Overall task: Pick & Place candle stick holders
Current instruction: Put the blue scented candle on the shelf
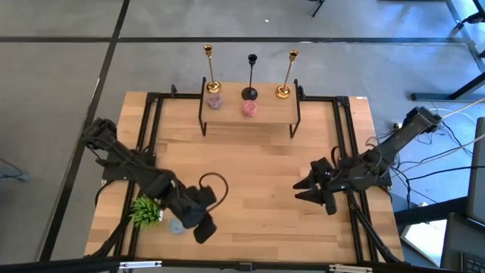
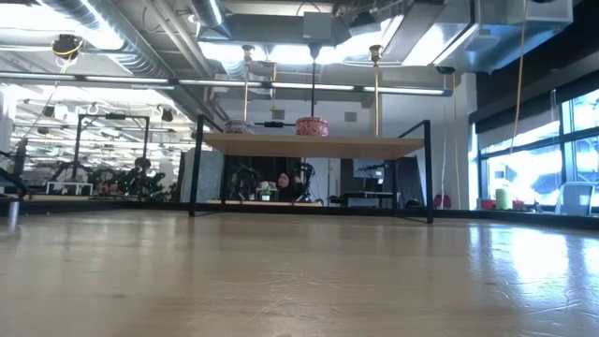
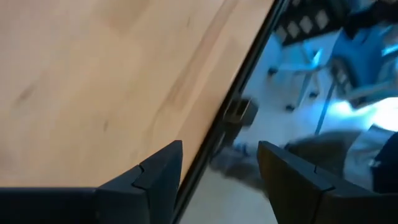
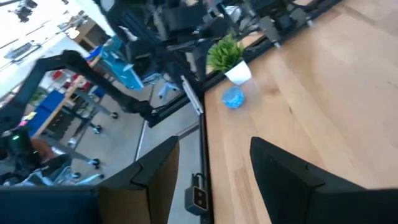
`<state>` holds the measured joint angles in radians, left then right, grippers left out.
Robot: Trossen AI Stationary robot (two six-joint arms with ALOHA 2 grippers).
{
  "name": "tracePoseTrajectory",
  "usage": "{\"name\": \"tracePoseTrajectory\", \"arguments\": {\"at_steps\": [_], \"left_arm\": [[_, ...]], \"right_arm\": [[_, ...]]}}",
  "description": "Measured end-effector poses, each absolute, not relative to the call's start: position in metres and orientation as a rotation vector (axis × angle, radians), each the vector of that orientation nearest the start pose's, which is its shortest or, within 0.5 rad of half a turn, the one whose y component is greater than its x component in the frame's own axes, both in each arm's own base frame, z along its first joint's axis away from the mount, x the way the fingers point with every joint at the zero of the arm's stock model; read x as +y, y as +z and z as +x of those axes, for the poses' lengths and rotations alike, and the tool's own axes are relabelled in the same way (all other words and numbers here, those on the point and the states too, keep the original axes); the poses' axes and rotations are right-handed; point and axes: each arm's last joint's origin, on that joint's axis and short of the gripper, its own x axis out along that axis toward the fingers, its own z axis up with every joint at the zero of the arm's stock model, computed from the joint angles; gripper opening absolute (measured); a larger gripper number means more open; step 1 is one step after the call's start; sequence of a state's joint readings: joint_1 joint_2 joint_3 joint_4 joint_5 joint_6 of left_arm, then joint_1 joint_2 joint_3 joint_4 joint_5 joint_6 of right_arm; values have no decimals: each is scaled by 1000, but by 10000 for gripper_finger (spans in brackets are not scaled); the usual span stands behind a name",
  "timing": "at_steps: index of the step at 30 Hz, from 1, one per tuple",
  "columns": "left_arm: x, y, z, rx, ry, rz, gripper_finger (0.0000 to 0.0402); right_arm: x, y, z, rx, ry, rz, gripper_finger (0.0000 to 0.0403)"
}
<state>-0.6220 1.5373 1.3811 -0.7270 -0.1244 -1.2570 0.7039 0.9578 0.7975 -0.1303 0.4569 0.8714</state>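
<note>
Wrist views show left gripper point(image 3: 219, 165) and right gripper point(image 4: 213, 158) fingers spread apart, empty, above the table point(image 1: 250, 167).

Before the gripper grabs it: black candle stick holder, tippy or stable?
Probably tippy: the black candle stick holder is a tall thin stem on a small round base, standing on the raised shelf. It looks like rigid metal, so likely stiff, and the smooth stem may slip.

You see two matte black arms built of angular, jointed segments, the left arm point(image 1: 129, 163) at lower left and the right arm point(image 1: 383, 152) at right. A black cable point(image 1: 214, 179) loops beside the left one. Both wrist views show flat, dark, wedge-shaped fingers point(image 3: 158, 177).
</note>
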Motion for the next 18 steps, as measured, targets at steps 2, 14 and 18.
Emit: {"name": "tracePoseTrajectory", "arguments": {"at_steps": [2, 14, 18], "left_arm": [[-191, 309, 262, 1044, 95, -827, 202], [-228, 259, 235, 1687, -50, -668, 146], [-233, 229, 233, 1806, -6, -484, 107]], "right_arm": [[129, 309, 171, 345, 110, 705, 201], [142, 294, 189, 376, 95, 710, 201], [144, 295, 191, 342, 91, 722, 201]]}}
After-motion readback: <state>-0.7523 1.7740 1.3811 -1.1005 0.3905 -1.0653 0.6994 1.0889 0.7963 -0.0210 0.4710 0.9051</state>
